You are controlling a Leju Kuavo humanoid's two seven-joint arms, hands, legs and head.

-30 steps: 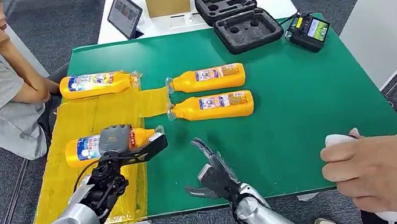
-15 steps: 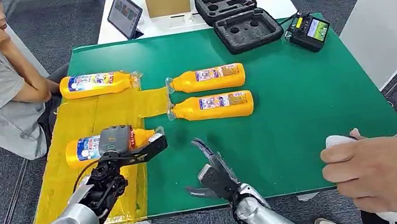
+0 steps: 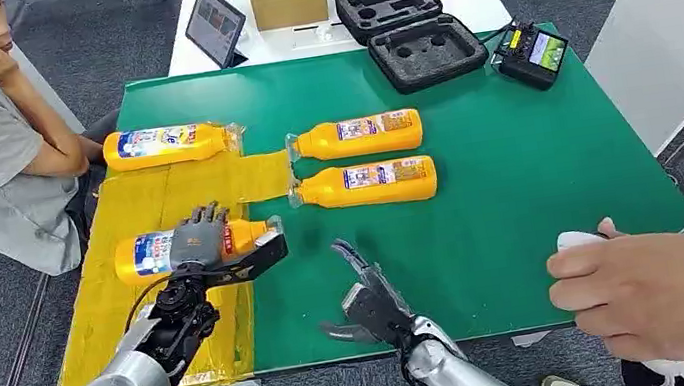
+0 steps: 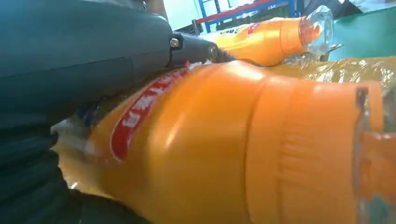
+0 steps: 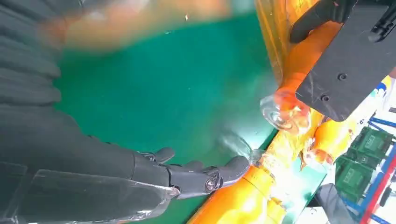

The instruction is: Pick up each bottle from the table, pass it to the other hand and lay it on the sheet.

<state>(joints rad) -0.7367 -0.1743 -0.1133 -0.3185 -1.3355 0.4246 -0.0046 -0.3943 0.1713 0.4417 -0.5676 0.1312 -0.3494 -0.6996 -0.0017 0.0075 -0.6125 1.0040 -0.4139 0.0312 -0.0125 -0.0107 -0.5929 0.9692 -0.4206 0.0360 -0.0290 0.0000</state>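
left hand resting over a bottle laid on the sheet

head view: the left hand (image 3: 200,241) lies over an orange plastic bottle with a clear cap (image 3: 187,250), which rests on its side on the crinkled yellow plastic sheet (image 3: 131,303). the fingers look raised and spread above it, though whether they grip it is hard to tell. the right hand (image 3: 364,291) hovers above the green table top (image 3: 516,168), fingers apart, holding nothing. a second orange bottle (image 3: 168,145) lies at the sheet's far edge; two more orange bottles (image 3: 356,135) (image 3: 365,185) lie on the green, caps touching the sheet.

left wrist view: the bottle's orange body (image 4: 224,149) sits right against the hand.

right wrist view: dark fingers (image 5: 196,175) splayed over green.
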